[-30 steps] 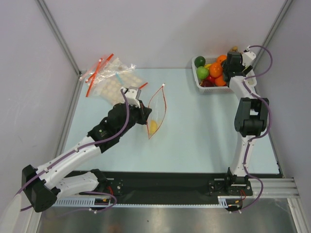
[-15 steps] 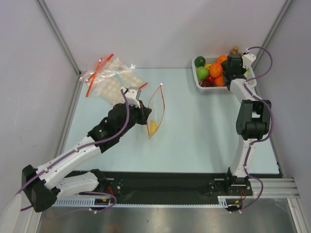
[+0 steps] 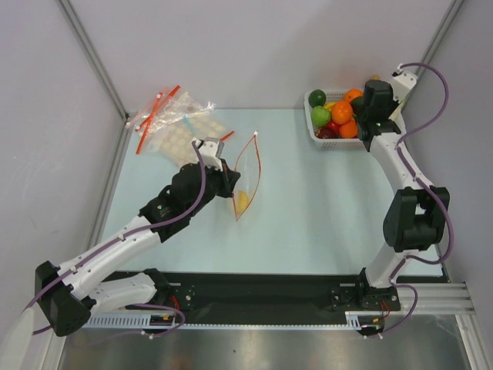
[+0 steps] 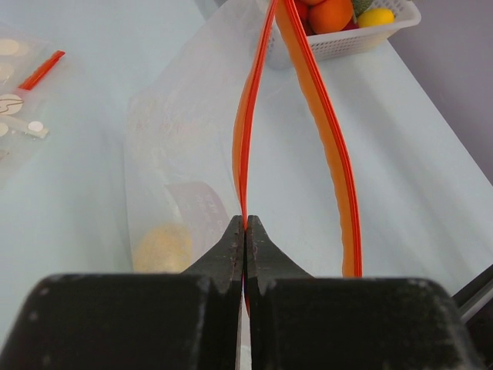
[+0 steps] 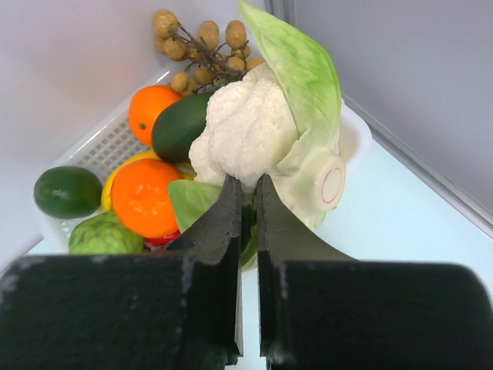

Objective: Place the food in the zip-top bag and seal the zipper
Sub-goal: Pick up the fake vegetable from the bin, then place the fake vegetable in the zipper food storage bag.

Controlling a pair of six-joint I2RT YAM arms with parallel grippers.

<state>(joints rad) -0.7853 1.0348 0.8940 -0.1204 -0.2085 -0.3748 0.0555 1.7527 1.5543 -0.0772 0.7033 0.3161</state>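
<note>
Loading step, partway through. On the left: clamping one lip of the zipper (image 4: pixel 327 131) with the left gripper (image 4: pixel 245 227), jaws pressed tight on the red-orange strip, with the other lip bowed away to the right and the mouth agape. Holding the zip-top bag (image 3: pixel 248 179) up on the worktop (image 3: pixel 323 208), a little left of centre, with one yellow piece (image 4: pixel 162 248) already at the bottom (a lemon by the look of it, though fogged by the plastic).

Over in the far right corner: right gripper (image 5: pixel 246 189) nipped narrow on a green leaf at the base of the cauliflower (image 5: pixel 250 127), right at the white basket (image 5: pixel 100 150). Hard to say whether lifted clear of the pile or only just gripped. Plenty more in there: oranges (image 5: pixel 145 196), green round pieces (image 5: pixel 68 191), a cluster of small brown fruit (image 5: pixel 196 46).

Next move, as a judgement: lift straight up out of the basket, carry across to the bag, come in over the gap between the two zipper lips, and release low inside. Worth watching: a thin hold on a leaf, a bulky head, a slim opening, so easy to snag a lip or tip the bag. Sealing not yet begun.
</note>
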